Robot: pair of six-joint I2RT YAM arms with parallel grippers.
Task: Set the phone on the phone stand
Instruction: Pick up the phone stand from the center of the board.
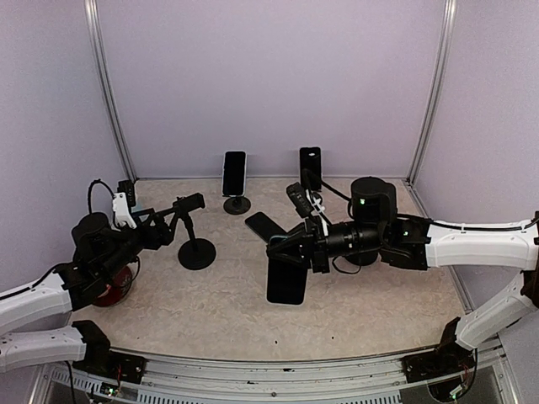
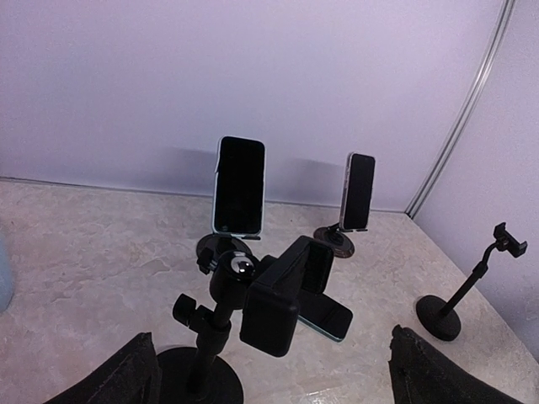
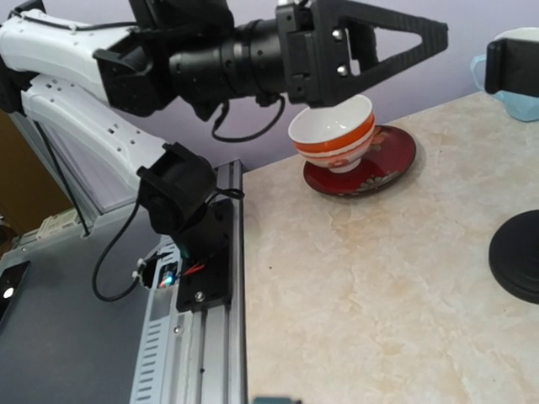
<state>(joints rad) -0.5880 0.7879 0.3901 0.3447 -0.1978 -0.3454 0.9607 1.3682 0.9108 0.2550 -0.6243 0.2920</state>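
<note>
The phone (image 1: pixel 286 284) hangs over the middle of the table (image 1: pixel 194 316), its top edge pinched in the jaws of the right gripper (image 1: pixel 280 246). The left gripper (image 3: pixel 425 35), jaws spread wide, sits beside the head of the phone stand (image 1: pixel 197 251), nearer the left edge.

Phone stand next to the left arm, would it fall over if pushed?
Probably, if pushed high: the phone stand has a thin stem with a bulky clamp on top. Its wide round base likely resists low nudges. It looks stiff.
</note>
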